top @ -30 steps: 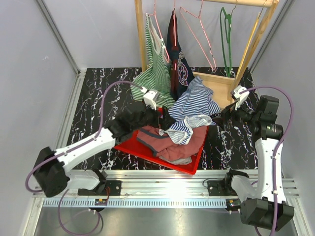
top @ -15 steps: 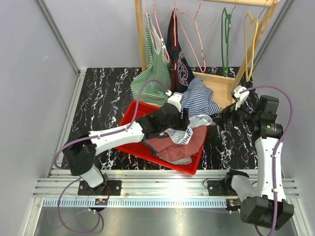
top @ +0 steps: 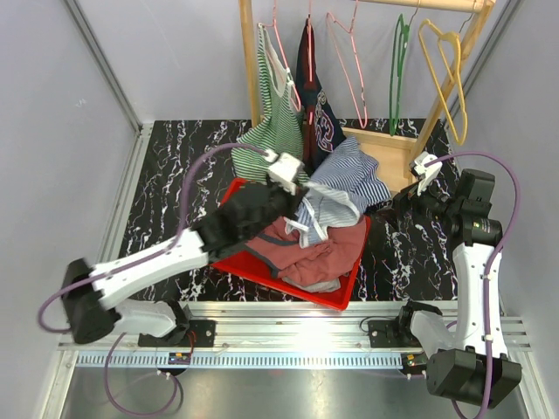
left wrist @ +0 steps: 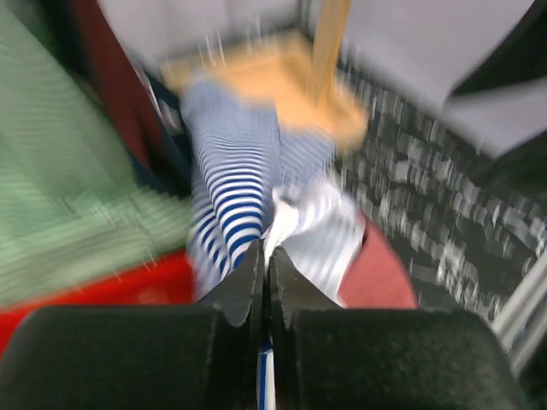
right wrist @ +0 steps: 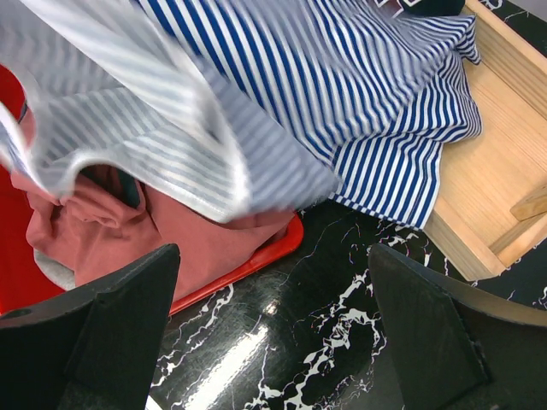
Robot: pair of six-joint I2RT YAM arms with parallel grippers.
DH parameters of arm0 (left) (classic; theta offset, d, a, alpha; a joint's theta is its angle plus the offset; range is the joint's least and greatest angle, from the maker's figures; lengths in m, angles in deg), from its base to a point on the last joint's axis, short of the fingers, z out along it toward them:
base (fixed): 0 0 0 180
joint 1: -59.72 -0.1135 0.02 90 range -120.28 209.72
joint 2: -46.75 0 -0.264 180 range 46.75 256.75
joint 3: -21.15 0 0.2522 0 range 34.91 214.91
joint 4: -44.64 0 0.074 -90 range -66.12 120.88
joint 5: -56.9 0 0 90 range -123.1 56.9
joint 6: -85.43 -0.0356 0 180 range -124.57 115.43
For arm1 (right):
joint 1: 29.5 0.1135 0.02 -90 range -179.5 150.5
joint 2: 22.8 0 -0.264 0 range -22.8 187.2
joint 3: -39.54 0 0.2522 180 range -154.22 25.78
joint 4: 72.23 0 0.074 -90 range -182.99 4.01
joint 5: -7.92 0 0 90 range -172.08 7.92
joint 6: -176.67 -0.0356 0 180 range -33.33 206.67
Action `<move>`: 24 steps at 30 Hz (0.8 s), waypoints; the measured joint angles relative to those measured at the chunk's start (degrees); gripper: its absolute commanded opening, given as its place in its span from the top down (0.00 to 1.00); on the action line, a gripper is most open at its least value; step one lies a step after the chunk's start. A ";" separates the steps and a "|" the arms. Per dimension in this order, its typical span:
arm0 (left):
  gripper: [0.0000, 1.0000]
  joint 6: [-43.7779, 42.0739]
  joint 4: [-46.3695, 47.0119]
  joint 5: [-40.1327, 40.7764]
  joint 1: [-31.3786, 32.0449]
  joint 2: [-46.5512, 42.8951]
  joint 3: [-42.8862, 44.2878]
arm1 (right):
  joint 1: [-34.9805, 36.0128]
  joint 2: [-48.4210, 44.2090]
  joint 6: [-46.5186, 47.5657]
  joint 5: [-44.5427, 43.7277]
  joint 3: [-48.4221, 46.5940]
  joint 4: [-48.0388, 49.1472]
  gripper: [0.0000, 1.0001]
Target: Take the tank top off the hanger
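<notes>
Top external view: the left gripper (top: pixel 295 202) sits over the red tray (top: pixel 262 272) at frame centre, jaws pinched tight on a fold of the blue-striped top (top: pixel 349 175). The left wrist view agrees. Its fingers (left wrist: pixel 231 333) meet with only striped cloth between them, though that picture is blurred. The right gripper (top: pixel 395 202) stands wide and empty at centre right, near the top's edge. Its own wrist view shows both fingers spread with nothing between them.

Location of the garment: the blue-striped top lies draped from the wooden stand base (top: pixel 389 148), right of centre, down into the tray, over a rust-coloured garment (top: pixel 323 253). No hanger can be seen in it, and whether one is buried in the folds cannot be told. A green-striped top (top: pixel 279 122) and a navy top (top: pixel 316 109) hang from the rail at upper centre.

Handling assessment: the cloth looks like thin knit, light and limp. It will likely sag, stretch and trail rather than hold shape, and a loose strap could snag on the stand or the tray rim. A firm pinch should hold it. The best purchase, in my judgement, is a doubled edge such as a shoulder strap or the neckline binding. A single layer of the body panel would stretch and drag neighbouring cloth.
</notes>
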 measured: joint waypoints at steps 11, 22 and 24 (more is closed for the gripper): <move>1.00 -15.56 4.39 5.97 -1.49 -19.98 5.44 | 0.00 0.00 0.33 0.00 0.00 0.00 0.00; 1.00 -18.05 5.03 6.27 -1.53 -26.05 14.53 | 0.00 0.00 0.33 0.00 0.00 0.00 0.00; 1.00 -18.03 5.03 6.01 -1.53 -26.47 16.48 | 0.00 0.00 0.33 0.02 0.00 0.00 0.00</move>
